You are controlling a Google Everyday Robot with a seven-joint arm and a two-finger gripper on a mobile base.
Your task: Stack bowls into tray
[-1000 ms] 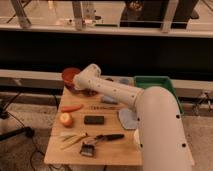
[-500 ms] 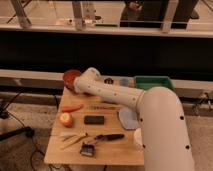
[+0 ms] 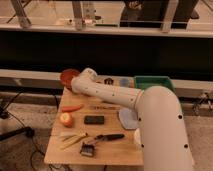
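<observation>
The red-orange bowl (image 3: 68,77) is held over the far left corner of the wooden table (image 3: 115,150). My gripper (image 3: 76,84) is at the end of the white arm, right beside this bowl on its right side; the wrist covers it. The dull purple bowl is hidden, possibly behind the arm. The dark green tray (image 3: 152,82) stands at the far right of the table, apart from the gripper.
A small grey-blue cup (image 3: 123,81) stands left of the tray. A carrot (image 3: 72,107), an orange fruit (image 3: 66,119), a black block (image 3: 94,119), a pale blue-grey pad (image 3: 128,118), a black-handled utensil (image 3: 110,136) and a brush (image 3: 88,149) lie on the table.
The arm has dropped slightly and its wrist has moved left together with the red-orange bowl. The bowl has moved slightly with the gripper.
</observation>
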